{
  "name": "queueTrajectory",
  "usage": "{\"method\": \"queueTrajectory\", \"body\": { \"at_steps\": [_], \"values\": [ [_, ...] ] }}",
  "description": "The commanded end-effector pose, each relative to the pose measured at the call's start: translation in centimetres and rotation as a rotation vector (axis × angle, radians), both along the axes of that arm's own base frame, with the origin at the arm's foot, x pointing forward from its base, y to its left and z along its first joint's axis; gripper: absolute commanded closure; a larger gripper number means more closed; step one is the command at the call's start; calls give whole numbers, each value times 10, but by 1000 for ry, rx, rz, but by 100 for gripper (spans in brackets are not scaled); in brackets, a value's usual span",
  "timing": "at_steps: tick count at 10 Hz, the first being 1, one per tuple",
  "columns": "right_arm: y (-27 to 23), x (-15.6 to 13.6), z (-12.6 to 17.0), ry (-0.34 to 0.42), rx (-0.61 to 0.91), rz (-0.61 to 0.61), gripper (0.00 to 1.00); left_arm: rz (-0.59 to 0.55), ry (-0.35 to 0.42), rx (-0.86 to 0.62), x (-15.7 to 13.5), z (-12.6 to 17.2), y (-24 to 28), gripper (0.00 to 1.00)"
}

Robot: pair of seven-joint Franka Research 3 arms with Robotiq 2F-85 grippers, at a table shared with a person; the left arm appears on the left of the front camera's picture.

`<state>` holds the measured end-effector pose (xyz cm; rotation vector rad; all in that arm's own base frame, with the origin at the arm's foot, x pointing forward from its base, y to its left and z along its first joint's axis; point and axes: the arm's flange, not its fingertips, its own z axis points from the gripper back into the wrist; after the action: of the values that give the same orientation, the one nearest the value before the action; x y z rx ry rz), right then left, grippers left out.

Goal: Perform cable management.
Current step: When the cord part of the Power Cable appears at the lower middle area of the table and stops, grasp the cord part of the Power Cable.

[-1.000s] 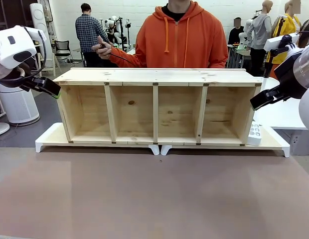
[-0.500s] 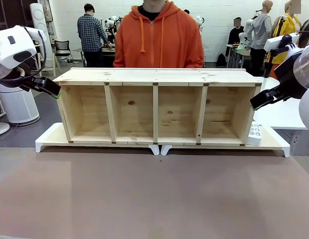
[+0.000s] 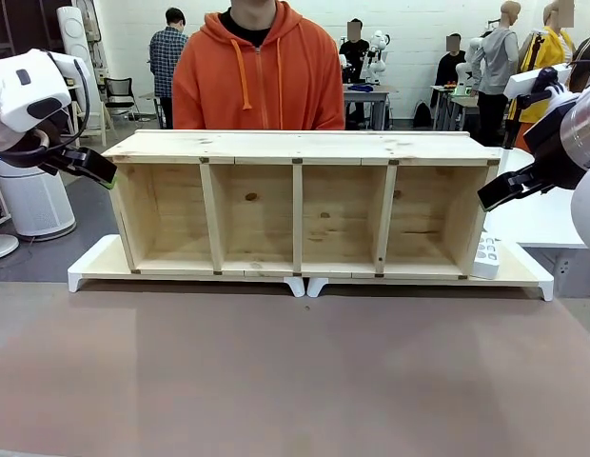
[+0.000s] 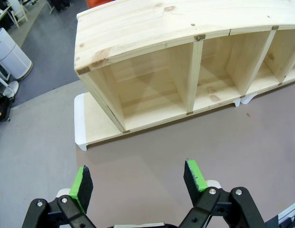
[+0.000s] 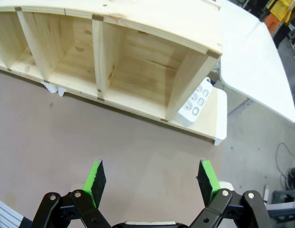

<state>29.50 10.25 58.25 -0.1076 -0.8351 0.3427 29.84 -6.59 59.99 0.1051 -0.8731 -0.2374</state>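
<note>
The black cable is out of view. A person in an orange hoodie [image 3: 257, 76] stands behind the wooden shelf [image 3: 300, 145], hands hidden behind it. The shelf has several open compartments facing me. My left gripper [image 3: 107, 179] hangs in the air beside the shelf's left end. In the left wrist view it [image 4: 138, 176] is open with nothing between its green pads [image 4: 82, 183]. My right gripper [image 3: 486, 199] hovers off the shelf's right end. It [image 5: 152, 176] is likewise open and holds nothing.
A white power strip [image 3: 485, 255] leans against the shelf's right outer wall on the white base board [image 3: 95, 267], and it shows as power strip [image 5: 196, 105] in the right wrist view. Brown tabletop [image 3: 295, 371] stretches in front. A white side table [image 5: 252, 61] stands to the right.
The person has stepped toward picture left. The raised hand that held the black cable has dropped behind the shelf. Neither arm has moved.
</note>
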Motion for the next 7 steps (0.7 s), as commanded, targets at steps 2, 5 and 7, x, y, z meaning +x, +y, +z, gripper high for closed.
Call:
{"method": "queueTrajectory", "body": {
  "at_steps": [2,5,7],
  "values": [
    [1,0,0,0,-3,1,0,-1,-1,2,2,-1,-1,0],
    [1,0,0,0,-3,1,0,-1,-1,2,2,-1,-1,0],
    [1,0,0,0,-3,1,0,-1,-1,2,2,-1,-1,0]
  ]
}}
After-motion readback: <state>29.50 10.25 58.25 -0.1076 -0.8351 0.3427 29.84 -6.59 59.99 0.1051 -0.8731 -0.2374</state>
